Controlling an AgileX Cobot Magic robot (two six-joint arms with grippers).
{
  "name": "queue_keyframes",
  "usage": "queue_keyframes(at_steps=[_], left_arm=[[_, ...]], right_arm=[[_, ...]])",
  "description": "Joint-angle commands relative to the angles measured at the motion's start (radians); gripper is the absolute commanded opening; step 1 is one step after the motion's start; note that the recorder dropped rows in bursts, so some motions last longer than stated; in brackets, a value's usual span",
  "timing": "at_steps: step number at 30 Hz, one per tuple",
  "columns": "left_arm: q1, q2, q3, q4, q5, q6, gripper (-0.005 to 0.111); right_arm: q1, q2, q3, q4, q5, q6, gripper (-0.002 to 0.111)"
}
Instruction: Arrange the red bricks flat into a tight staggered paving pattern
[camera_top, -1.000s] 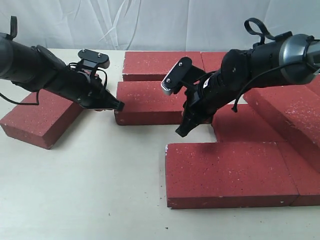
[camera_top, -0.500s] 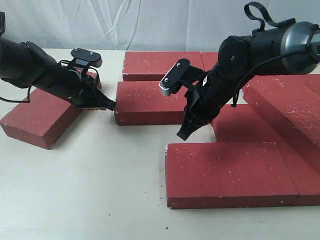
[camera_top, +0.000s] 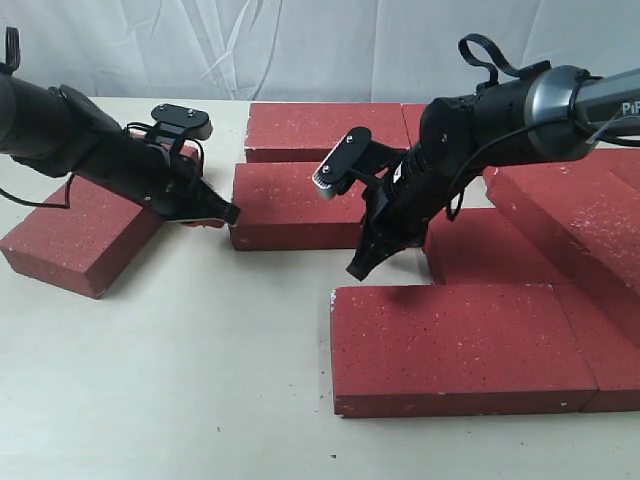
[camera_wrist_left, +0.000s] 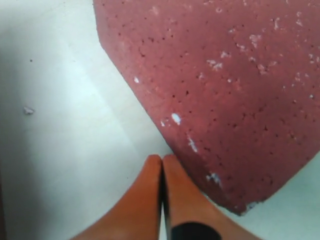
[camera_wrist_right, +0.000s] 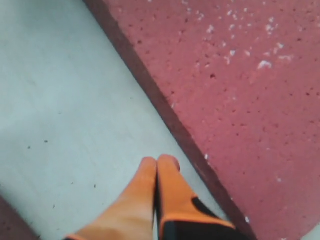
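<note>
Pale cream tabletop (camera_top: 180, 380) (faintly speckled), wrinkled white cloth backdrop (camera_top: 300, 45) behind.

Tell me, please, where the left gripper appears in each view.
Exterior: left gripper, left of centre, tip beside the left end of the middle brick.
Left wrist: bottom centre, shut.
Right wrist: not in it.
Shared landmark: that brick's speckled corner beside the tip.
</note>
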Motion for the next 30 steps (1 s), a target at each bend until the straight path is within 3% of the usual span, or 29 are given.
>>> queue_keyframes(at_steps=[1, 13, 26, 30], left_arm=[[-0.005, 0.037, -0.034, -0.024, 0.03, 0.009, 0.0], [-0.005, 0.062, -0.051, -0.05, 0.024, 0.009, 0.0], [-0.005, 0.053, -0.069, -0.047, -0.047, 0.009, 0.0], [0.007, 0.019, -0.069, 0.037, 0.003, -0.004, 0.0]], right_arm=[[-0.004, -0.001, -0.006, -0.005, -0.035, 0.008, -0.001], [-0.009, -0.001, -0.006, -0.014, -0.135, 0.05, -0.001], [0.012, -0.001, -0.006, -0.003, -0.075, 0.05, -0.001], [0.059, -0.024, -0.006, -0.003, -0.03, 0.05, -0.001]])
